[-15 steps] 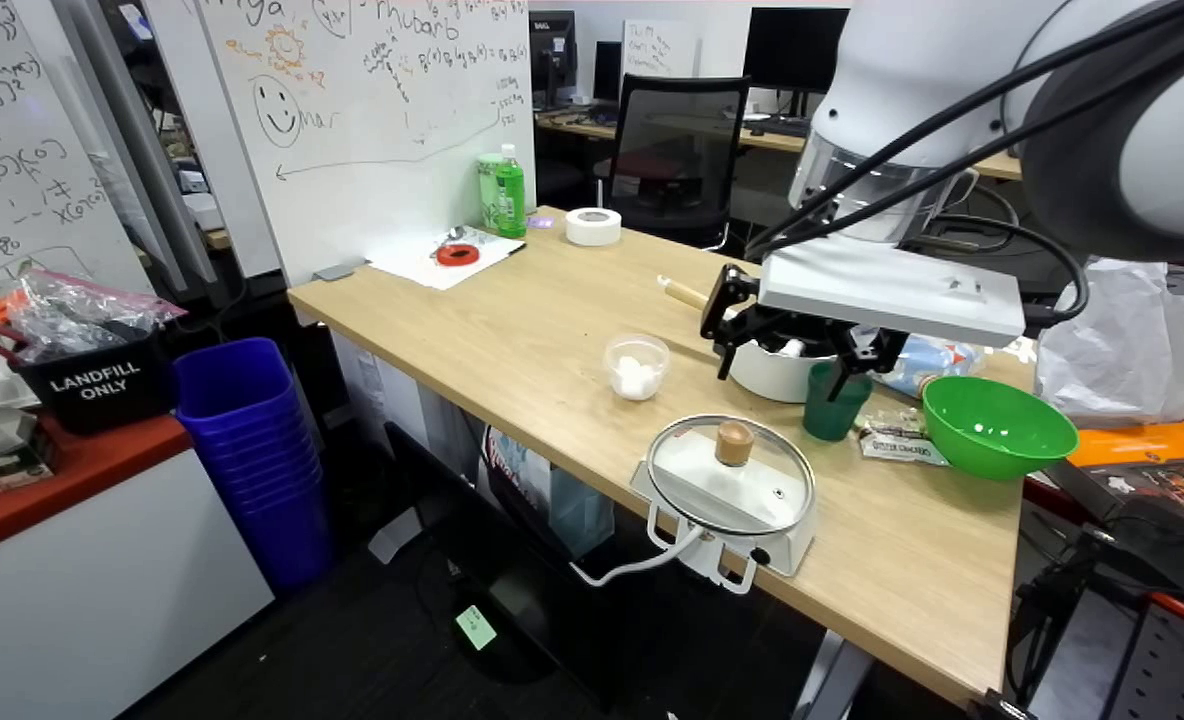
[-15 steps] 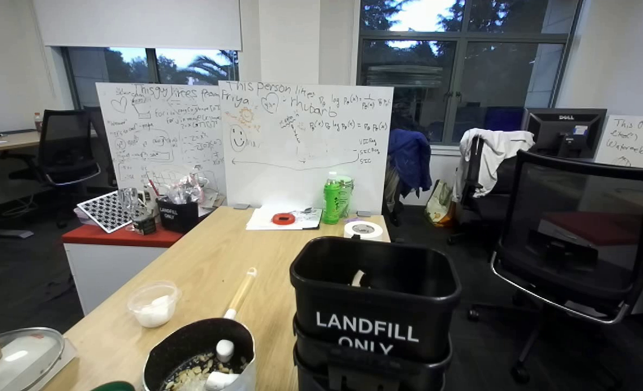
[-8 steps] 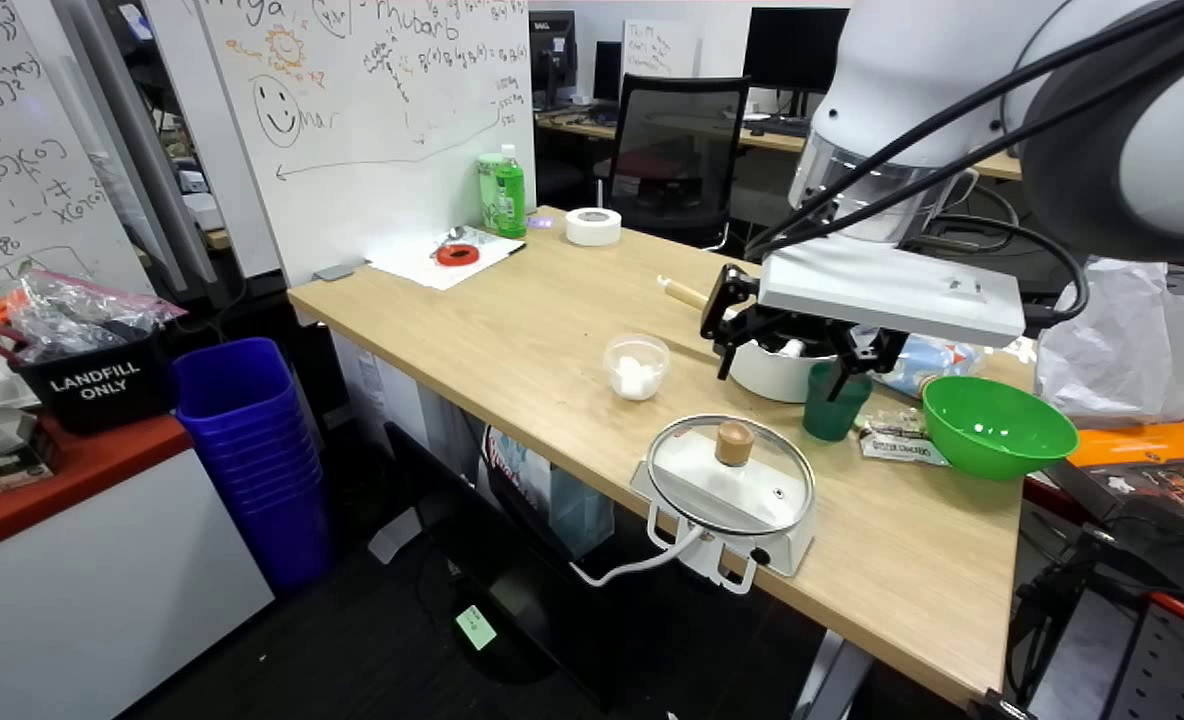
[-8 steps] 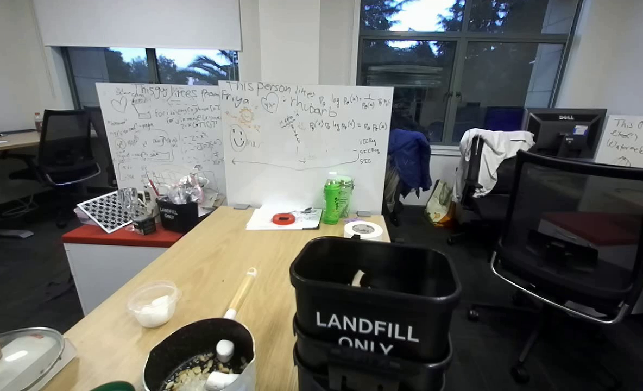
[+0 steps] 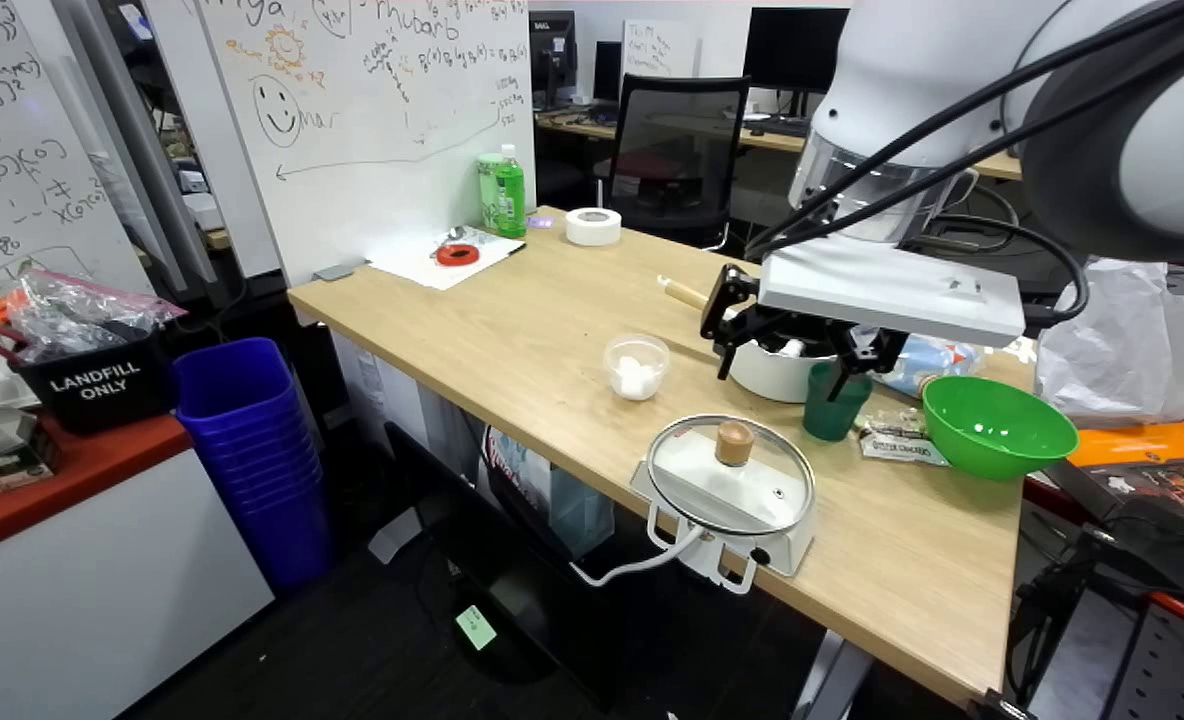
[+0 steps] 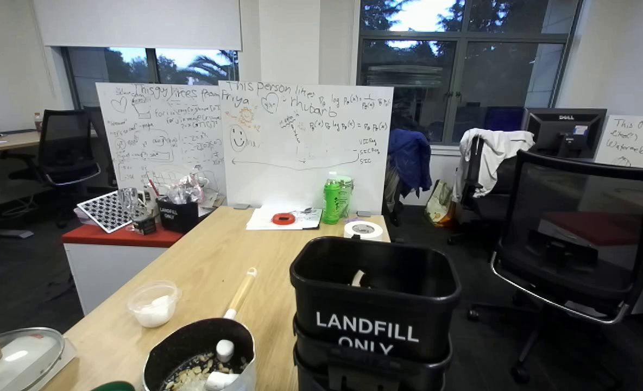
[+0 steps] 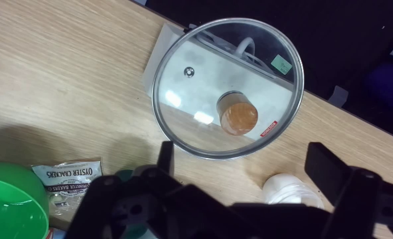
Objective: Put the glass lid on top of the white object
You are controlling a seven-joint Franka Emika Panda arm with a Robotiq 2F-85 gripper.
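The glass lid (image 5: 732,480) is round and clear, with a metal rim and a wooden knob. It lies over the white object (image 5: 797,552), a flat block with a cable at the table's edge, and appears to rest on it. The lid also shows in an exterior view (image 6: 20,353) and in the wrist view (image 7: 196,99), where the block's end (image 7: 154,66) sticks out beside it. My gripper (image 5: 780,380) is open and empty, raised above the table and apart from the lid. In the wrist view the open fingers (image 7: 246,162) show nothing held between them.
A small clear cup with white contents (image 5: 636,370), a white pot with dark inside (image 5: 772,378), a dark green cup (image 5: 830,418), a cracker packet (image 5: 900,440) and a green bowl (image 5: 997,430) stand near the gripper. Black bins (image 6: 376,304) stand beside the pot.
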